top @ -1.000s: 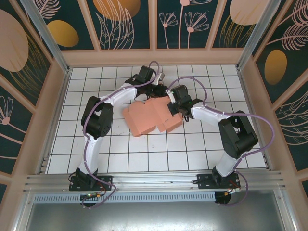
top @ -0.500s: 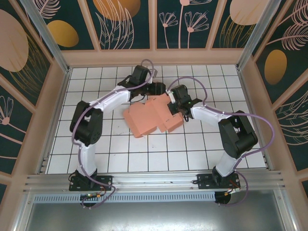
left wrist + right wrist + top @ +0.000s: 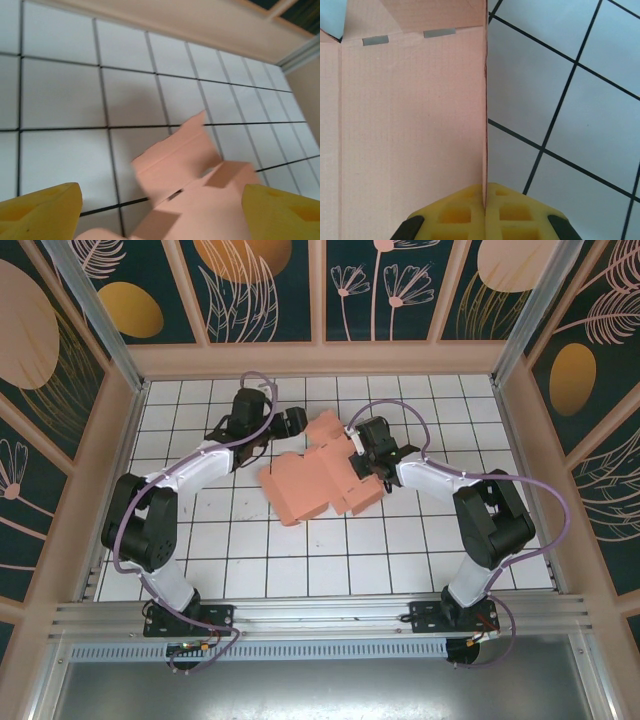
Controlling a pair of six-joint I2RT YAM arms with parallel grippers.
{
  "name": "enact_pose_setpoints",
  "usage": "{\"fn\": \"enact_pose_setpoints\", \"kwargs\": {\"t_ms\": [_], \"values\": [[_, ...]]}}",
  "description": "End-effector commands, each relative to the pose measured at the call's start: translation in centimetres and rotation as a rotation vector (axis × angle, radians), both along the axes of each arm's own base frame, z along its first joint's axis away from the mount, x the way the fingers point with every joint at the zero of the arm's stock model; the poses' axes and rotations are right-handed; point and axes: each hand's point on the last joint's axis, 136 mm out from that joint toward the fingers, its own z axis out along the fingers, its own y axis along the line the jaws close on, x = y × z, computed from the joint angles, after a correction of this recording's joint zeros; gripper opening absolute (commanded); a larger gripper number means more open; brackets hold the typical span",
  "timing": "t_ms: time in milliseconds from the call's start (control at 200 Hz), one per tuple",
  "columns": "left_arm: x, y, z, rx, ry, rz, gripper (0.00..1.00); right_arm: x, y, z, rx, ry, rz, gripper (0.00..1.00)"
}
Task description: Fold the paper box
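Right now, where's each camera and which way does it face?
Top external: above and behind the bases, looking down on the tiled table, both arms, the paper box.
Left wrist: low, facing across the tiles at a raised flap; left fingers spread wide.
Right wrist: looking along a panel edge pinched by the right fingers.
All share the paper box.

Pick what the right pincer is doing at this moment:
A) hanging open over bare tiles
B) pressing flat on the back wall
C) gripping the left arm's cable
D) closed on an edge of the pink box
D: in the right wrist view the right pincer is closed, with a thin edge of the pink box caught between its tips.
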Motion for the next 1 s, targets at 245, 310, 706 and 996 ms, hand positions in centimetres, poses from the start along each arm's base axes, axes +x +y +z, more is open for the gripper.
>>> {"fn": "enact_pose_setpoints", "kwargs": {"t_ms": [245, 310, 706, 996], "values": [[1.5, 3.3, -0.6, -0.035, -0.027, 0.108, 0.99, 0.1, 0.3, 0.5, -0.241, -0.146, 0.081, 0.0], [1.5, 4.2, 0.5, -0.044, -0.053, 0.127, 0.99, 0.1, 0.5, 0.7, -0.279, -0.166, 0.1, 0.0], [1.8, 8.7, -1.3, 0.012, -0.066, 0.219, 0.99, -0.1, 1.9, 3.9, -0.603, -0.447, 0.181, 0.0], [2.8, 9.6, -4.3, 0.012, 0.018, 0.236, 0.99, -0.7, 4.0, 5.9, -0.735, -0.642, 0.251, 0.0]]}}
